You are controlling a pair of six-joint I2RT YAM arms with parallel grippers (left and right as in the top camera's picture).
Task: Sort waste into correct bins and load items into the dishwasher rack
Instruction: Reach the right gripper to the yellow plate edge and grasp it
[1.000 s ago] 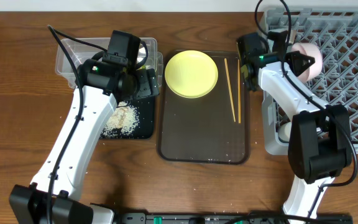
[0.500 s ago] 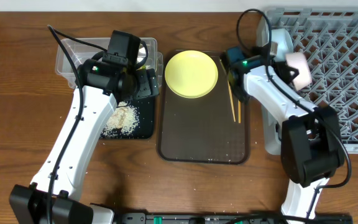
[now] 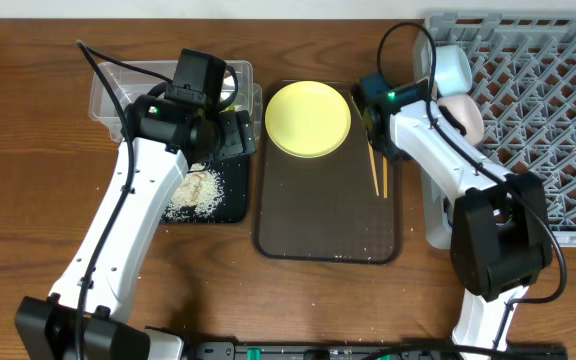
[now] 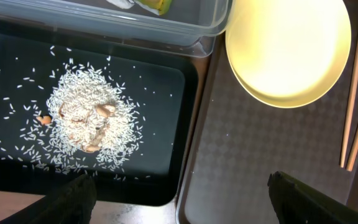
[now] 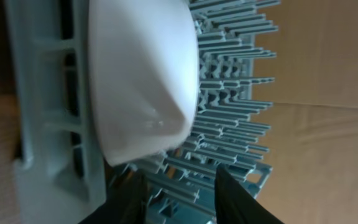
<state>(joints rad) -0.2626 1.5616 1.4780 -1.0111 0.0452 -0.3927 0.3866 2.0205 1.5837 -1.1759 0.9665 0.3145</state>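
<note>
L arm: rises from the near-left of the table and reaches far. Its wrist is over the seam btwn the black tray and the clear tub, cam facing straight down.
L pincer: wide open, nothing btwn the fingers. It hangs above the black tray's right rim, beside the brown tray.
Rice: heaped in the black tray, left of the L pincer, w/ loose grains scattered round it.
Wrapper: a green-yellow bit shows inside the clear tub, far of the rice.
R arm: base near-right. The forearm runs far and left, w/ a joint over the brown tray's right edge.
R pincer: fingers apart, empty. The tips are near the white bowl, not on it.
White bowl: in the rack, leaning at its left wall.
Lt blue bowl: in the rack's far-left corner, just far of the white bowl.
Yellow plate: flat on the far end of the brown tray, left of the R arm.
Chopsticks: side by side on the tray right of the plate, far ends under the R arm.
</note>
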